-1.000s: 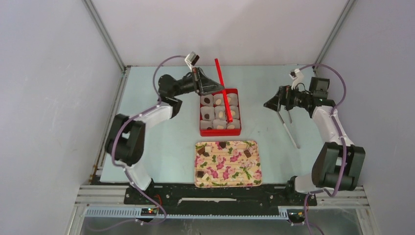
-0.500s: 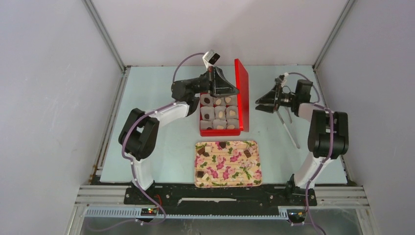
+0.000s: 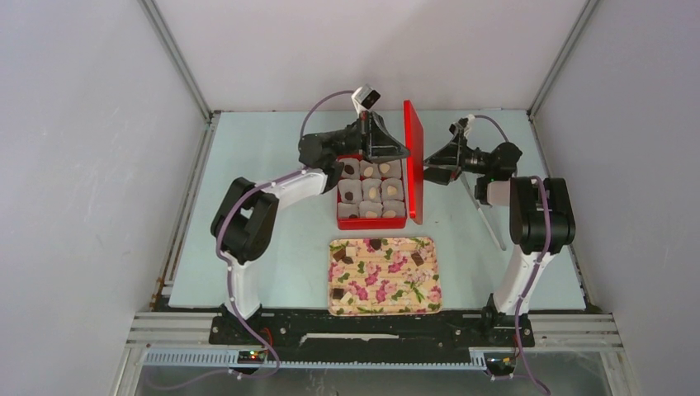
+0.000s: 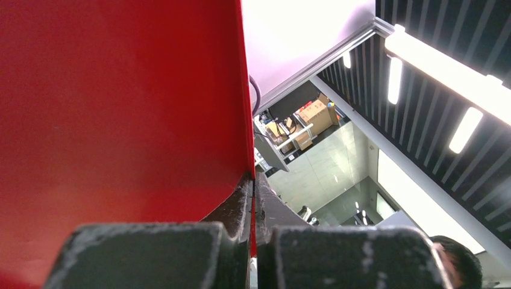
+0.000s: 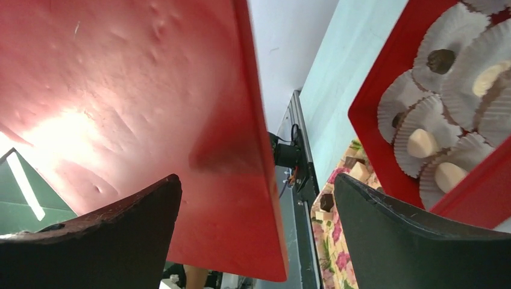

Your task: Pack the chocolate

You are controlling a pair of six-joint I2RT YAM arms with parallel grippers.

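Around both grippers stand the white walls (image 3: pixel 371 49) of an enclosure, joined at the corners by aluminium posts (image 3: pixel 177 62). From the left wrist, past the closed jaws, a dark slatted ceiling with strip lights (image 4: pixel 422 54) shows above a room holding stacked cardboard boxes (image 4: pixel 313 114). Part of a person's head (image 4: pixel 458 259) sits at the lower right corner of that view.

Beneath the jaws lies a pale blue-green table (image 3: pixel 264 206), matt and plain.

Between the two grippers a red lid (image 3: pixel 412 161) stands on edge. The left gripper (image 3: pixel 402 153) is clamped shut on its thin rim, so the lid's face fills the left half of the left wrist view. The right gripper (image 3: pixel 429 169) is spread wide on the lid's other side. The lid's edge runs into the gap between its fingers (image 5: pixel 108 229), and whether they touch it cannot be told.

Below the left jaws, and just beyond the lid from the right ones, sits the red box (image 3: pixel 371 221). It is lined with crinkled paper cups (image 3: pixel 393 167). Pale chocolates (image 3: pixel 373 191) lie in most cups and dark chocolates (image 3: pixel 351 169) in the column farthest from the lid.

Nearer the arm bases, well apart from both grippers, is a floral tray (image 3: pixel 429 297) with a few dark pieces (image 3: pixel 417 258) loose on it.

Under the right arm, behind its jaws, a thin metal tool (image 3: pixel 493 231) lies flat on the table.
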